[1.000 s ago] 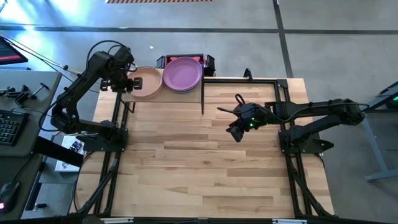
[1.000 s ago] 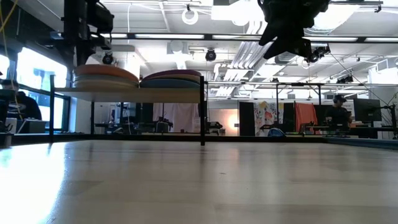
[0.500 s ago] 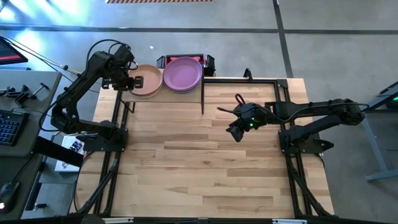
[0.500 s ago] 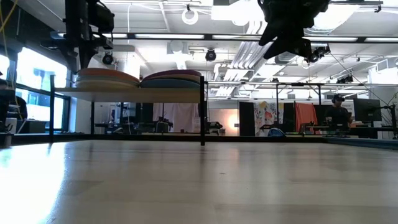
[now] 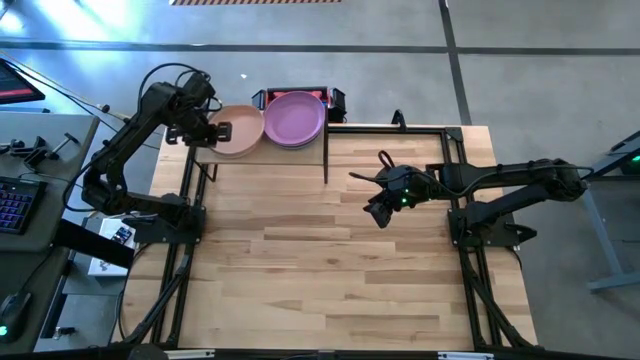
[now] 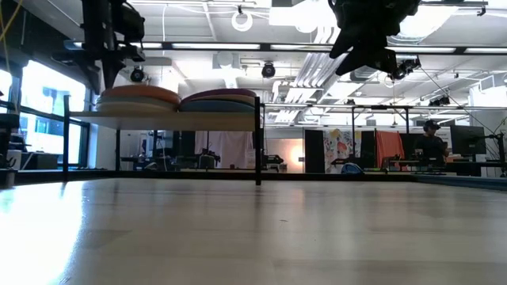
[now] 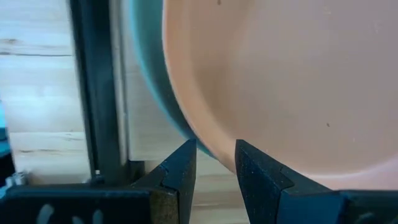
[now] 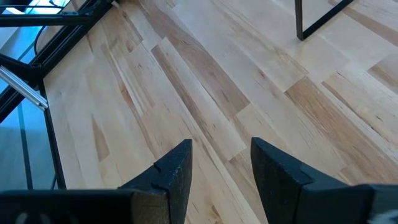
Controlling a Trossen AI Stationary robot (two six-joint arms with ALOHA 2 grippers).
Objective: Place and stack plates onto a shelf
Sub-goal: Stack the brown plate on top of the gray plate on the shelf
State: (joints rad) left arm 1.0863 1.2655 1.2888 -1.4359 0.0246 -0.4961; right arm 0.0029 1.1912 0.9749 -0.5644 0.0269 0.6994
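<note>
The shelf [image 6: 198, 120] stands on thin black legs at the table's far left corner and carries two stacks of plates. The right stack has a purple plate [image 5: 294, 118] on top. The left stack is topped by a peach-orange plate [image 5: 242, 130], with a dark green plate's edge [image 7: 144, 62] showing under it. My left gripper [image 5: 218, 131] points down at the peach-orange plate's left rim and is part open around it. My right gripper [image 5: 378, 212] hangs open above the table's middle right with nothing between its fingers [image 8: 174, 168]. My left gripper straddles the rim [image 7: 216, 154] of the peach-orange plate on the side away from the purple stack. One finger [image 7: 183, 163] stands outside the rim and the other over the plate's hollow. The fingers come from above, pointing down. The plate lies about level on the stack.
The wooden tabletop [image 5: 330, 270] lies bare in front of the shelf. A red and black device [image 5: 322, 95] sits just behind the shelf. A desk with a keyboard [image 5: 12, 205] stands beyond the table's left edge. A person [image 6: 432, 136] sits far off in the room.
The peach-orange plate has slid a little toward the purple stack along with my left gripper, which has stayed part open. The plate, somewhat tilted before, now lies more level on its stack. My right arm has kept still.
</note>
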